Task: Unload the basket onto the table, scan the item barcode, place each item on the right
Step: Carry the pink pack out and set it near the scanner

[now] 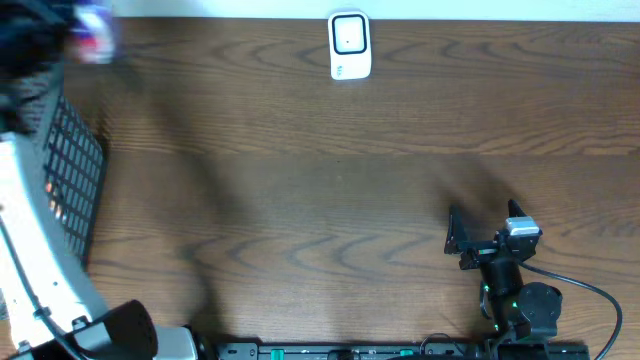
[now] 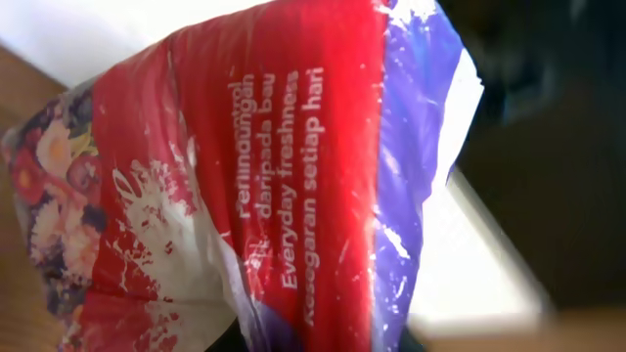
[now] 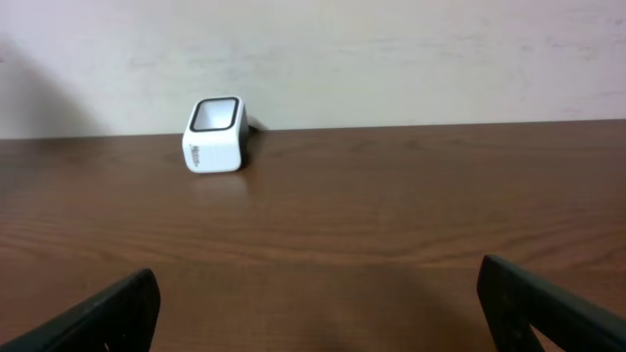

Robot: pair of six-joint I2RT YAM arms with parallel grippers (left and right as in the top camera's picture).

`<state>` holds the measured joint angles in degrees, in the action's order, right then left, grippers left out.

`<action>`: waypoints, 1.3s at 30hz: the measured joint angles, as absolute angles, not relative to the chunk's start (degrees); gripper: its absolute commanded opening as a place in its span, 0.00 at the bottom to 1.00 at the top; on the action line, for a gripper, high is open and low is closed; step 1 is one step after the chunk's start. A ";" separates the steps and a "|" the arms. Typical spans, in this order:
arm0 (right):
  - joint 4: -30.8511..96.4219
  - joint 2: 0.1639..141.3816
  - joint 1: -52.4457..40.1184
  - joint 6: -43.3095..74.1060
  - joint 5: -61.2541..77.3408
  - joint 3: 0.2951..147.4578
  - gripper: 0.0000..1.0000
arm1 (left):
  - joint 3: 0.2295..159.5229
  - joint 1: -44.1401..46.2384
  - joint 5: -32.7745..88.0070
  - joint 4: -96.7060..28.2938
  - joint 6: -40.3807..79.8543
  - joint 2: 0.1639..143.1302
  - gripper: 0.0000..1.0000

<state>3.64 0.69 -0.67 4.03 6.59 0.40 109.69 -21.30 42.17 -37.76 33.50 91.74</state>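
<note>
The right gripper, near right, hangs wide open and empty (off the route). At far left, beyond the black basket, the left gripper is clamped on the red-and-purple packet. Judgement: carry it right to the scanner at the far edge and turn the barcode towards its window. No barcode is visible, and nothing stands between.
</note>
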 measured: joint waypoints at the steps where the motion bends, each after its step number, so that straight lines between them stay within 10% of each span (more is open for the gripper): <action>1: 3.62 0.69 -0.67 4.03 6.59 0.40 0.99 | 109.36 -18.94 41.87 -38.89 31.59 91.74 0.07; 18: 3.64 0.69 -0.67 4.05 6.59 0.40 0.99 | 99.85 19.14 14.81 -45.84 19.00 109.16 0.08; 24: 3.64 0.69 -0.67 4.05 6.59 0.40 0.99 | 99.77 22.50 13.56 -43.88 18.37 118.96 0.78; 39: 3.64 0.69 -0.67 4.03 6.59 0.40 0.99 | 103.44 12.97 11.99 -42.94 17.96 102.13 0.92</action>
